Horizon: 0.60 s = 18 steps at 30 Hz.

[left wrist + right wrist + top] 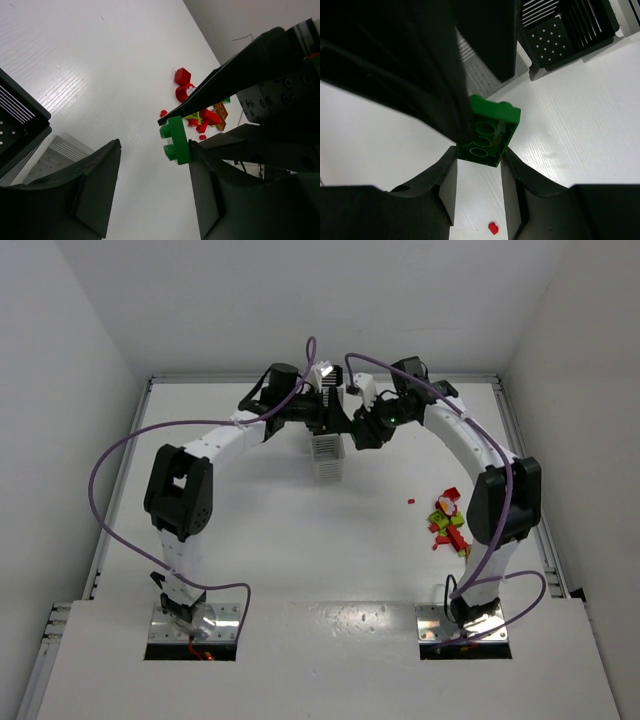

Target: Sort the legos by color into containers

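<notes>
Nearest the bases on the right side is the loose pile of legos (449,524), red, yellow, green and orange mixed together on the table (300,560), with one stray red piece (412,501) just beyond it.

Further out, both arms meet mid-table above a white slatted bin (327,458). The right gripper (479,155) is pinched on a green lego (175,141), gripping it only at the very fingertips. The left gripper (155,147) has its fingers spread wide, with the brick sitting right against one of them. To me that reads as a mid-air handover. The brick is off the table and close to the white bin, but I can't tell if it's actually over the opening. A black bin (560,37) sits right behind the white one.

What worries me:
- That grip is tiny. If the left fingers close off-centre, they'll probably twist the brick out.
- If the right lets go early, the brick drops onto bare table or into whichever bin is underneath, maybe the wrong colour.
- The two grippers are packed really tight, so a finger-on-finger bump seems likely.
</notes>
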Available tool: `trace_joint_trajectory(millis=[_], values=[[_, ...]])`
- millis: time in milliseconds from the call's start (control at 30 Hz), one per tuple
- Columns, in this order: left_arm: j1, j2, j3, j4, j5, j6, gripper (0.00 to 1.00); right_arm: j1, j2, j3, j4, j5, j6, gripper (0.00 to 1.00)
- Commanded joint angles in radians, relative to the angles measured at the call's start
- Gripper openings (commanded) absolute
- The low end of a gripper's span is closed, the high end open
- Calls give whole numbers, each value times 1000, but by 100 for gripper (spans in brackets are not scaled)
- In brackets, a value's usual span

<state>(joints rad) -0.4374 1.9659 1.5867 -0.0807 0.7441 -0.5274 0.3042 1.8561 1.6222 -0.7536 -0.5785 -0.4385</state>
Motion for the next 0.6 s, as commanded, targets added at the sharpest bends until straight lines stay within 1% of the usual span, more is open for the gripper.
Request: trace_joint_trajectory(millis=[0, 100, 133, 200, 233, 267, 300, 333, 367, 433, 467, 500, 533, 567], values=[[-4, 14, 47, 24, 11, 0, 60, 27, -21, 31, 39, -6, 29, 12], [-4, 27, 67, 24, 34, 0, 44, 38, -21, 31, 65, 5, 44, 12], [-4, 27, 67, 24, 34, 0, 36, 38, -21, 31, 80, 18, 56, 12], [-4, 36, 67, 24, 44, 0, 27, 38, -11, 31, 96, 31, 70, 12], [-4, 36, 67, 24, 44, 0, 18, 48, -11, 31, 108, 40, 86, 12], [-4, 36, 67, 24, 44, 0, 14, 49, -11, 31, 118, 55, 110, 12], [-4, 36, 67, 24, 44, 0, 11, 49, -11, 31, 119, 66, 124, 14], [-4, 27, 67, 24, 35, 9, 6, 49, -11, 31, 131, 66, 136, 20], [-4, 27, 67, 24, 35, 9, 5, 49, -11, 31, 131, 92, 150, 33], [5, 18, 67, 24, 11, 9, 4, 39, -63, 5, 161, 117, 159, 42], [5, 18, 67, 24, 11, 9, 4, 30, -87, -39, 187, 143, 171, 51], [18, 18, 67, 24, 11, 18, 4, 30, -116, -71, 201, 164, 172, 56], [19, 30, 93, 24, -3, 18, 4, 30, -183, -144, 210, 207, 172, 64], [34, 30, 108, 24, -15, 27, 4, 30, -220, -184, 211, 230, 162, 66]])
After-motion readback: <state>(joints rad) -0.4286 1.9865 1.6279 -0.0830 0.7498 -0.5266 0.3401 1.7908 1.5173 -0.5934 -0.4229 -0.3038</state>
